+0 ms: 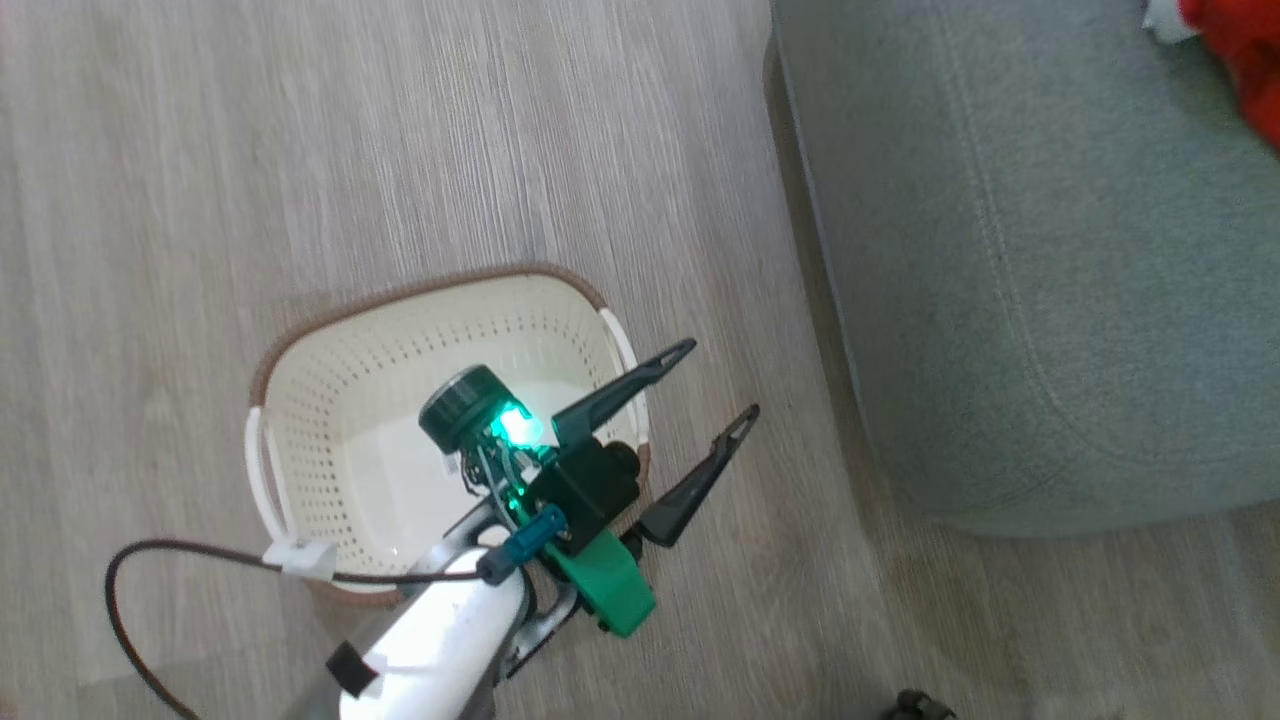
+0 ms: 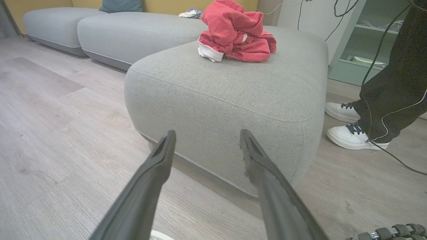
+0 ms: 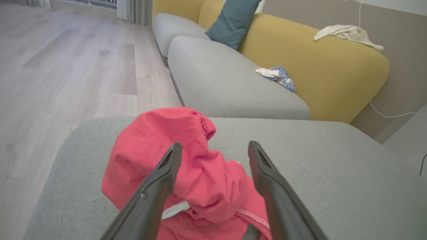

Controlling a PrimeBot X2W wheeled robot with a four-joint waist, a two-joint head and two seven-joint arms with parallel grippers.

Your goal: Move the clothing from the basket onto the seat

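Clothing (image 2: 237,36) heaped on seat (image 2: 217,100) top. Basket (image 1: 400,330), near on the floor (image 1: 300,150), shows no fabric: transfer looks yet to start.
Right tool (image 3: 216,144) spread above the heap, pinching nothing, probably to grasp it.
Left tool (image 1: 722,378) spread, empty, moving by the basket's right rim.

We note soft crumpled fabric clothing (image 2: 237,38): bright red, white trim | rectangular plastic basket (image 1: 530,320): cream, perforated dots, brown woven-look rim | large upholstered seat (image 1: 1050,260): grey-green | plank floor (image 1: 300,150): pale grey wood-grain
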